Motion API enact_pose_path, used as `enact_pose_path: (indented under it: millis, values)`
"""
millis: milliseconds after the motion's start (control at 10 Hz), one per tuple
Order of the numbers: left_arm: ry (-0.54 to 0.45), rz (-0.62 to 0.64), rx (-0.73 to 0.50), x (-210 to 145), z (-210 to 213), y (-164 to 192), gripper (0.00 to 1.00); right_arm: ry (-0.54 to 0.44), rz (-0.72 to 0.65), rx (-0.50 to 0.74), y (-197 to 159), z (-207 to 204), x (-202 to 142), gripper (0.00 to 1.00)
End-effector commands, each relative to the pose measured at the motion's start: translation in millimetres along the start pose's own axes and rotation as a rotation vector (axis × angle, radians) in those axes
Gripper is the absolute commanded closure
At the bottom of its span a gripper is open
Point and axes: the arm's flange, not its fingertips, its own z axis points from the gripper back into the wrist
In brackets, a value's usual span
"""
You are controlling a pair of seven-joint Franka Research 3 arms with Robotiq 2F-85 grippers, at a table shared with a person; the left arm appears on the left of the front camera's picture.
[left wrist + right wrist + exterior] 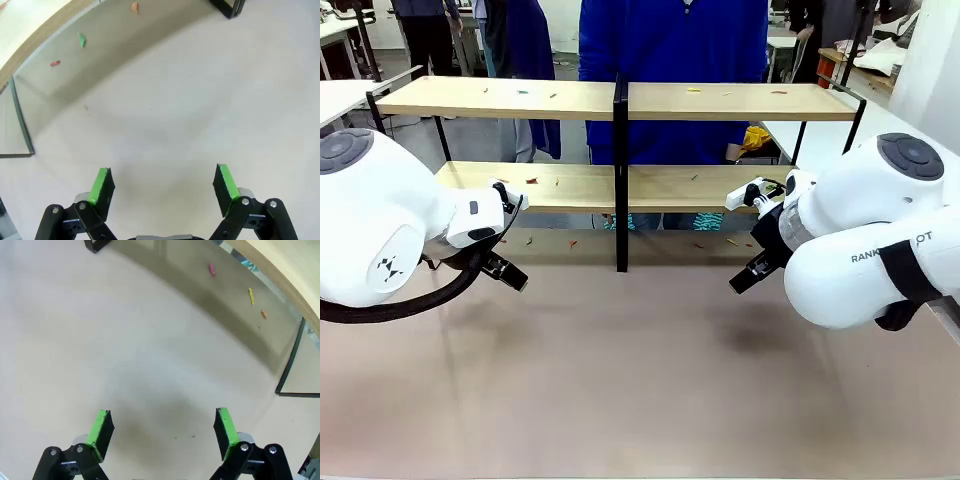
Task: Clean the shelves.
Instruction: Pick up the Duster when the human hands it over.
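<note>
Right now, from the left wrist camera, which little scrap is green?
The middle scrap, lying between the orange scrap and the red scrap.

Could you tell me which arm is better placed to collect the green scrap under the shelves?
Left: its open tool faces the green scrap, lying under the left half of the shelves.

The left arm (pixel 380 225) enters from the left side, with its wrist angled down and inward. The left claw (pixel 510 274) hangs low over the bench (pixel 640 380). The right arm (pixel 870 240) mirrors this pose from the right side, and the right claw (pixel 744 278) tilts down toward the middle. In the wrist views both claws stand spread wide, green pads (pixel 102 182) well apart. In the front view the fingertips are small and dark, so contact with the bench cannot be judged.
</note>
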Motion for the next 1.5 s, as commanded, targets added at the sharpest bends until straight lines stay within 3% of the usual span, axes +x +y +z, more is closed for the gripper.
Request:
enact_pose_path:
  millis: [0, 1400]
  values:
    - [0.0, 0.0, 0.0, 0.1, 0.1, 0.0, 0.0, 0.0, 0.0, 0.0, 0.0, 0.0, 0.1, 0.0]
    - [0.0, 0.0, 0.0, 0.1, 0.1, 0.0, 0.0, 0.0, 0.0, 0.0, 0.0, 0.0, 0.1, 0.0]
